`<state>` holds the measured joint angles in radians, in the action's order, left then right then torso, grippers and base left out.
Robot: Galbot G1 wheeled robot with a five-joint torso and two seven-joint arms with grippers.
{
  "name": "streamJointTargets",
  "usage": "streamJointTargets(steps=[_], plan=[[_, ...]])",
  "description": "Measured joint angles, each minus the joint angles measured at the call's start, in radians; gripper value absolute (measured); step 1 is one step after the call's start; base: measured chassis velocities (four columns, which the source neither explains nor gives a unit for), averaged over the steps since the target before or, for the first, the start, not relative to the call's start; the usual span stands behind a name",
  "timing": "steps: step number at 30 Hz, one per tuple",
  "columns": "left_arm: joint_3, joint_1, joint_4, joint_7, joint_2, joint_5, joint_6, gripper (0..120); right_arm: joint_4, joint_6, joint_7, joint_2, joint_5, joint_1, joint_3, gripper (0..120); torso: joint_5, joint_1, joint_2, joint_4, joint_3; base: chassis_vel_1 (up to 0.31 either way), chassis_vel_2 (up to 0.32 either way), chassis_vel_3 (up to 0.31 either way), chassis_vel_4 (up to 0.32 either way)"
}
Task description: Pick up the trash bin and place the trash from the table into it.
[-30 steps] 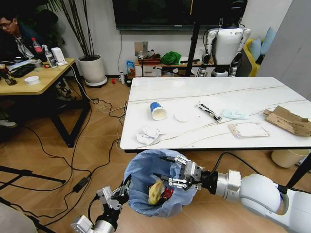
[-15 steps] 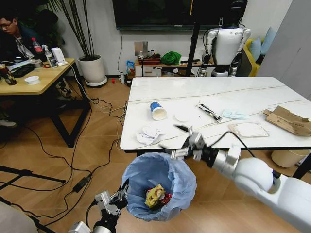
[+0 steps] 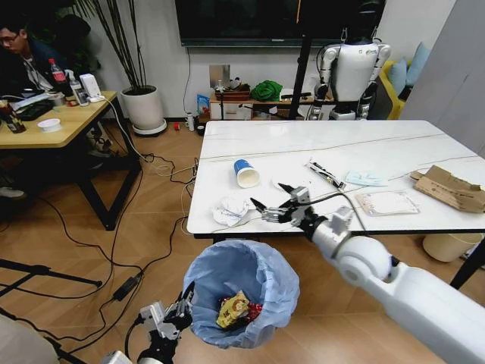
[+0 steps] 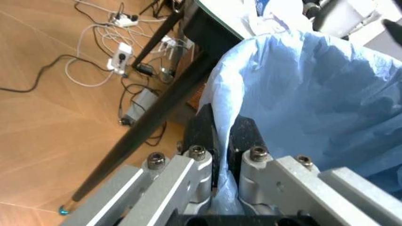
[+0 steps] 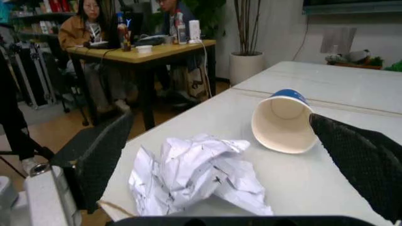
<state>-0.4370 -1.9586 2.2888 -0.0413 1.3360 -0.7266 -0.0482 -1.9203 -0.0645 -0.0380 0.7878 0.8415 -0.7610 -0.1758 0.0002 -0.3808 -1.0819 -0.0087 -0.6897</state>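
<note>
My right gripper (image 3: 271, 203) hung just above the near edge of the glossy white marble-veined table (image 3: 394, 148), its two black mesh-padded fingers (image 5: 97, 155) spread wide and holding nothing. Directly ahead of it, between those fingers and a little beyond their tips, lay the crumpled ball of white paper (image 5: 195, 172); just beyond that, the blue-and-white paper cup (image 5: 284, 120) lay on its side with its mouth towards me. Farther off to the gripper's right sat the face mask (image 3: 367, 179), a clear plastic packet (image 3: 387, 202) and the torn brown cardboard (image 3: 450, 188).

My left gripper (image 4: 224, 136) was down below the table, pinched shut on the rim of the small round trash bin with its crinkly light-blue bag (image 3: 241, 292), which already held red and yellow snack wrappers (image 3: 236, 309).

The paper worried me most, I judged: it was light and springy, near the table edge, and a closing finger catching only a loose fold could nudge it off onto the floor instead of gripping it. The left hold seemed to be mostly thin bag film over the rim; if that slipped, the bin could tilt or drop, or the liner pull free, and whatever I released might miss its mouth.
</note>
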Motion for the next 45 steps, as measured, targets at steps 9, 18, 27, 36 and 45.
streamJointTargets(steps=[9,18,27,36,45], plan=[[-0.043,-0.039,0.029,0.007,-0.007,0.001,0.006,0,0.094,-0.004,-0.015,0.084,0.005,0.118,-0.124,100,-0.0006,0.0,0.0,0.0,0.0,0.0,0.0,0.0,0.0],[-0.105,-0.06,0.052,0.006,-0.044,-0.034,0.008,0,0.183,0.0,-0.012,0.138,-0.019,0.156,-0.191,100,-0.0003,0.0,0.0,0.0,0.0,0.0,0.0,0.0,0.0],[-0.1,-0.051,0.048,0.005,-0.037,-0.036,0.009,0,0.247,0.013,0.012,0.14,-0.039,0.162,-0.205,100,-0.0002,0.0,0.0,-0.0001,0.0,0.0,0.0,0.0,0.0],[-0.095,-0.04,0.042,0.003,-0.032,-0.041,0.01,0,0.269,0.029,0.036,0.131,-0.039,0.156,-0.21,75,-0.0001,0.0,0.0,-0.0001,0.0,0.0,0.0,0.0,0.0],[-0.092,-0.035,0.035,0.002,-0.033,-0.042,0.01,0,0.27,0.033,0.036,0.129,-0.037,0.166,-0.219,43,-0.0001,0.0,0.0,0.0,0.0,0.0,0.0,0.0,0.0]])
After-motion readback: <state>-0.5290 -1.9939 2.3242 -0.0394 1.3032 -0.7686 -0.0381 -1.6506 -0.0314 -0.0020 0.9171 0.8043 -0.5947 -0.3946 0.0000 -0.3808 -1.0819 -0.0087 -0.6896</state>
